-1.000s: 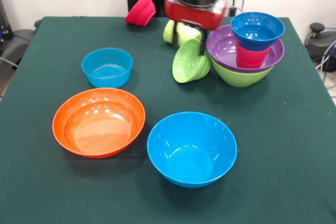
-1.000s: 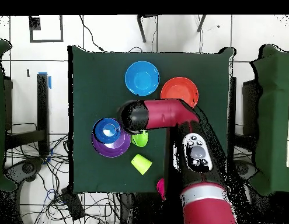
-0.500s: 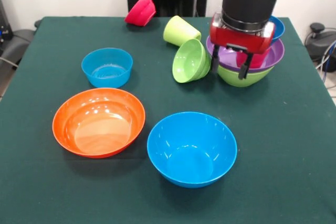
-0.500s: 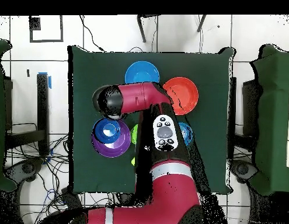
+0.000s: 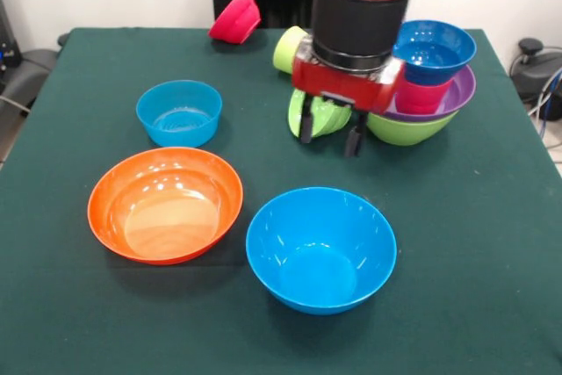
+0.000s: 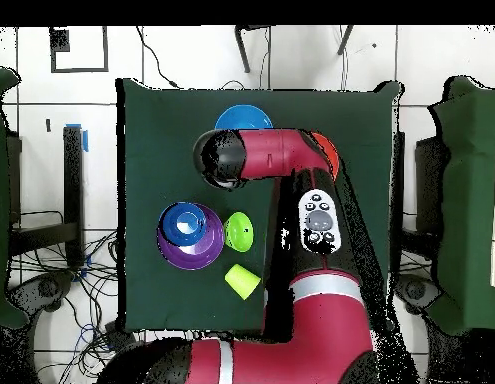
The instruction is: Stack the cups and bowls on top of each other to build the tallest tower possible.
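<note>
From the front, your pincer [image 5: 329, 135] hangs spread wide with nothing between its two dark fingers, low over the desk [image 5: 79, 322] and just in front of the small green bowl [image 5: 323, 117], which lies tipped on its side. Behind it and mostly hidden by the arm is the green cup [image 5: 287, 46], also on its side. To the right stands the tower [image 5: 423, 85]: a large green bowl at the base, the purple bowl in it, a red cup in that, and the dark blue bowl perched on top. Loose pieces wait on the cloth: the small light blue bowl [image 5: 179, 112], the orange bowl [image 5: 164, 204], the large blue bowl [image 5: 320, 248], and the pink bowl [image 5: 235, 17], tilted at the far edge.

From overhead, the arm [image 6: 266, 160] covers much of the large blue bowl [image 6: 241, 118] and most of the orange one, so you cannot see the pincer itself. The tower [image 6: 189, 235] sits just beside the small green bowl [image 6: 238, 232], with the green cup [image 6: 242, 281] near both.

You appear to be between placements, choosing the next piece. The large blue bowl is nearest; grasping the tipped green bowl calls for closing on its rim, then righting it before lowering it onto the dark blue bowl.
</note>
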Tool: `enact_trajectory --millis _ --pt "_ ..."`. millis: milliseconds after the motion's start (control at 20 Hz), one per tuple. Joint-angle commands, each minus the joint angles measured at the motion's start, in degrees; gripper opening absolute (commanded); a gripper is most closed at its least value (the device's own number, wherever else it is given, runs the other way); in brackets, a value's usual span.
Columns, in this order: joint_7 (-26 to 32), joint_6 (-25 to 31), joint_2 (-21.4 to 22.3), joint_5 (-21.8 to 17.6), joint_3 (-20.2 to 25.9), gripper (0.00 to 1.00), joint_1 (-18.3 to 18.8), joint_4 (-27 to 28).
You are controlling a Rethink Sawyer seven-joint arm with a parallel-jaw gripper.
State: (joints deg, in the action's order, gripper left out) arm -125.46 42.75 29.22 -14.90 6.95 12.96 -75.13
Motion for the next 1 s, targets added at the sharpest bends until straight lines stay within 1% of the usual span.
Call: enact_trajectory --millis 50,250,400,650,800,1000 --pt "-0.47 6.95 -2.82 -0.14 0.69 1.00 -0.69 5.09" --pt "-2.98 4.84 -5.65 1.05 0.72 1.00 -1.54 6.18" --pt "-6.16 3.63 -7.94 2.33 0.23 1.00 -3.28 7.90" --pt "-9.29 5.24 -9.93 4.67 -1.61 1.00 -6.16 11.13" --pt "-9.27 6.10 -11.02 6.00 -2.35 1.00 -6.83 13.01" --pt "-9.55 6.49 -11.61 7.84 -3.54 1.00 -8.02 14.05"
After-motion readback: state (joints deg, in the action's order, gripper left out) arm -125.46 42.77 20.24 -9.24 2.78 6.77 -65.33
